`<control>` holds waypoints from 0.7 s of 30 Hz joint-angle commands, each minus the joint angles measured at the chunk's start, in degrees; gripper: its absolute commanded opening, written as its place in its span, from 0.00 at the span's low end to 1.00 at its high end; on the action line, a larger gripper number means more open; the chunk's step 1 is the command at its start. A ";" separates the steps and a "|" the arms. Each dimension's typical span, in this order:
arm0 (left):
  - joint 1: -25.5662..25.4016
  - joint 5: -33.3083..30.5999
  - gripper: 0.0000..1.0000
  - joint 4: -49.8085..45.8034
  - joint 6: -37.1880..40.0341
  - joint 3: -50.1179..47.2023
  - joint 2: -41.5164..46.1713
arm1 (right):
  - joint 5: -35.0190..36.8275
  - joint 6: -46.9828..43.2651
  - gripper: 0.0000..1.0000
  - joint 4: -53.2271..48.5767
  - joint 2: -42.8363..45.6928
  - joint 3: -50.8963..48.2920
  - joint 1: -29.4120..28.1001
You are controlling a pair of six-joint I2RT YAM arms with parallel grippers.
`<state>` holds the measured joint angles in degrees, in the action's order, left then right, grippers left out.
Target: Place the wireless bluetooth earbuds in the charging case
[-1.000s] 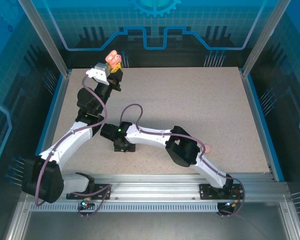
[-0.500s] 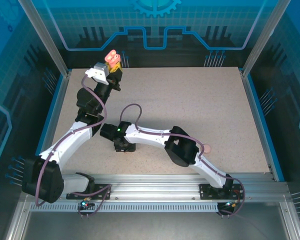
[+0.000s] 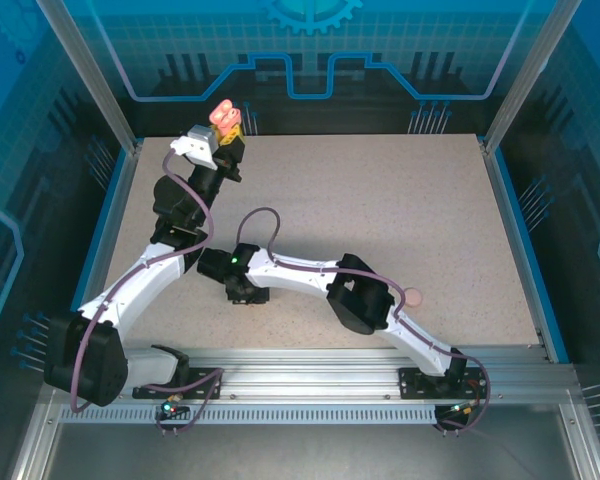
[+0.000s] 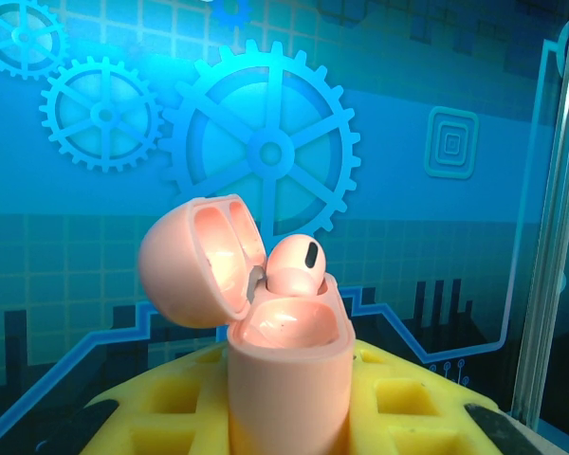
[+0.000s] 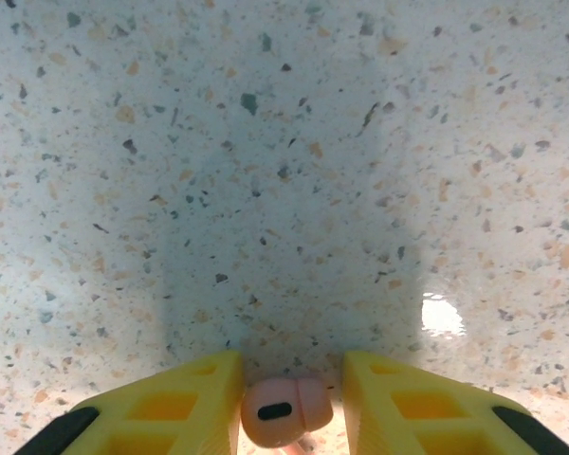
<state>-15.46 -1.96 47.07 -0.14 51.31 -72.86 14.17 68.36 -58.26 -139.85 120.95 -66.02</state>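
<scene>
My left gripper [image 4: 286, 406] is shut on the charging case [image 4: 286, 365] and holds it upright, raised at the table's back left [image 3: 223, 113]. The case's lid [image 4: 194, 275] is swung open to the left. One earbud [image 4: 294, 267] sits in the far socket, and the near socket is bare. My right gripper [image 5: 290, 398] points down at the table, left of centre [image 3: 244, 292]. Between its yellow fingers [image 5: 175, 412] the other earbud [image 5: 284, 409] lies on the table. The left finger touches it, and a narrow gap stays on the right.
A small pink lump [image 3: 414, 297] lies on the speckled tabletop [image 3: 400, 210] beside my right arm's elbow. Glass walls and metal posts [image 3: 95, 80] fence the table. The left arm stretches along the left side.
My right gripper's jaws have narrowed round the earbud, and that arm has shifted slightly left, baring more of the pink lump. The left arm and the case have not moved.
</scene>
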 commanded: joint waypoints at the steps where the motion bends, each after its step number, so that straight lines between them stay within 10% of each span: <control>1: 0.52 -0.65 0.00 3.26 -1.35 0.55 1.14 | -0.02 0.24 0.34 -0.72 -1.78 1.73 -1.47; 21: 0.52 -0.23 0.00 3.46 -1.85 0.59 0.61 | -1.37 4.15 0.39 -0.95 -2.42 0.65 0.08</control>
<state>-15.46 -1.93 47.07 -1.45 51.31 -72.86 13.76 69.71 -58.04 -140.29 121.62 -66.96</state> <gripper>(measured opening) 0.225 0.390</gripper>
